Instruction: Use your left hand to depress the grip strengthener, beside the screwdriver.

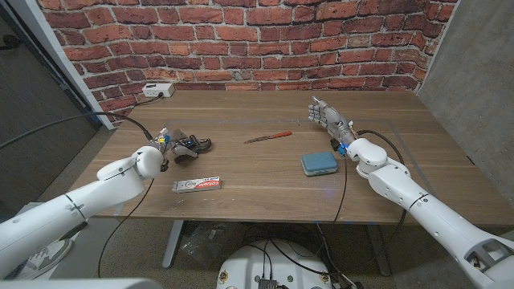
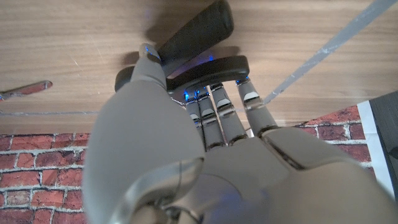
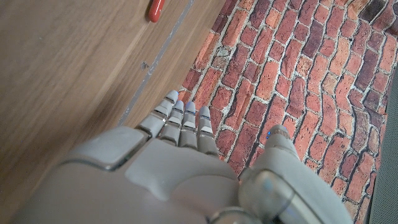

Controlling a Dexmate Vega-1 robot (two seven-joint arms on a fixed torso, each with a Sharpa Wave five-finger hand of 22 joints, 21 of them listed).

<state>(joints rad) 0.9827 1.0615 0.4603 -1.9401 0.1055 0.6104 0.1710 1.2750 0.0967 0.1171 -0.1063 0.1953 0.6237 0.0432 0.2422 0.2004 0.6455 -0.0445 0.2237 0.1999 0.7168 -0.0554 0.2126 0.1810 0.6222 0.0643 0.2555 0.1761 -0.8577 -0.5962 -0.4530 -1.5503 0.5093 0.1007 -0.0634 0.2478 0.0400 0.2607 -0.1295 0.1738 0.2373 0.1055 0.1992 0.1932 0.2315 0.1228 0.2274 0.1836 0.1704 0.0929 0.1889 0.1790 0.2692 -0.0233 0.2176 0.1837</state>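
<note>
Wrapping your left hand [image 1: 163,146] around the grip strengthener [image 1: 193,147], you're holding it with its handles still apart, the screwdriver [image 1: 268,136] lying at two o'clock from it; your right hand [image 1: 328,118] is waiting open-fingered.

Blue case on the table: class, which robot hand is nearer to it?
Right. The right hand stands just behind the blue case; the left hand grips the grip strengthener across the table.
</note>
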